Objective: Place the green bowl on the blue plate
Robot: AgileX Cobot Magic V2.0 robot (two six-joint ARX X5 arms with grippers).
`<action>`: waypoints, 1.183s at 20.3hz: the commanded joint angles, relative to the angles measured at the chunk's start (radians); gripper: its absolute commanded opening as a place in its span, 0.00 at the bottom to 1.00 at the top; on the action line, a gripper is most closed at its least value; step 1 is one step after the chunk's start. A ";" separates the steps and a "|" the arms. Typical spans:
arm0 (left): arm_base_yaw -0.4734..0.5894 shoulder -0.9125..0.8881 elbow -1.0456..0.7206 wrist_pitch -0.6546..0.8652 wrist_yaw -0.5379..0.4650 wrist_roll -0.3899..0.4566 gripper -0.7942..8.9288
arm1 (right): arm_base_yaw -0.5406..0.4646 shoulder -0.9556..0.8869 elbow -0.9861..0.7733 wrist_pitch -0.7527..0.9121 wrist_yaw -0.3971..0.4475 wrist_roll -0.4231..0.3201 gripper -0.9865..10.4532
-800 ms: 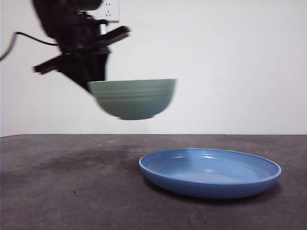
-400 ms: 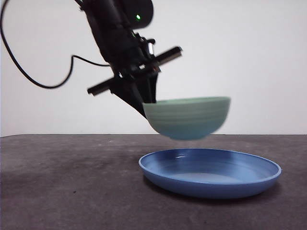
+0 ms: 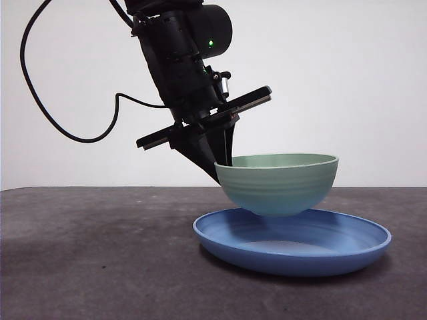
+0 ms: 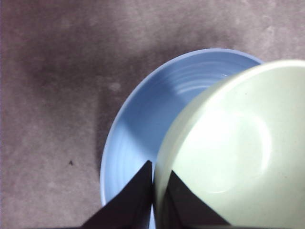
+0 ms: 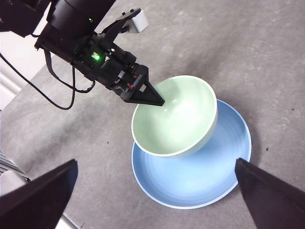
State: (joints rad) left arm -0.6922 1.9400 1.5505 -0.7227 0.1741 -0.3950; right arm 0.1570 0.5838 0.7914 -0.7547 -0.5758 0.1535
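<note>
My left gripper [image 3: 223,159] is shut on the rim of the green bowl [image 3: 279,183] and holds it upright just above the middle of the blue plate [image 3: 293,257]. In the left wrist view one jaw sits inside and one outside the bowl's [image 4: 233,148] rim, with the plate [image 4: 138,129] below. The right wrist view shows the left gripper [image 5: 155,100] pinching the bowl [image 5: 174,117] over the plate [image 5: 209,176] from high up. My right gripper [image 5: 152,191] is open, well above and away from both.
The plate rests on a dark grey table [image 3: 93,253]. A black cable [image 3: 47,113] hangs from the left arm at the left. A plain white wall stands behind.
My left gripper has carried the green bowl rightwards and down, from high left of the plate to just above the plate's middle.
</note>
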 commanded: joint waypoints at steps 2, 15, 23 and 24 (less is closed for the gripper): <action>-0.014 0.037 0.026 0.005 -0.003 -0.013 0.10 | 0.005 0.002 0.019 0.005 -0.003 -0.004 0.62; -0.015 0.089 0.026 -0.024 -0.010 0.036 0.11 | 0.005 0.002 0.019 0.005 -0.001 -0.004 0.62; -0.015 0.088 0.032 -0.004 0.089 0.013 0.34 | 0.005 0.002 0.019 0.004 -0.001 -0.004 0.62; -0.015 0.088 0.033 -0.011 0.088 0.014 0.39 | 0.005 0.002 0.019 0.003 -0.001 -0.004 0.62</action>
State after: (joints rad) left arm -0.6964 1.9984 1.5520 -0.7357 0.2596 -0.3801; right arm 0.1570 0.5838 0.7914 -0.7555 -0.5755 0.1535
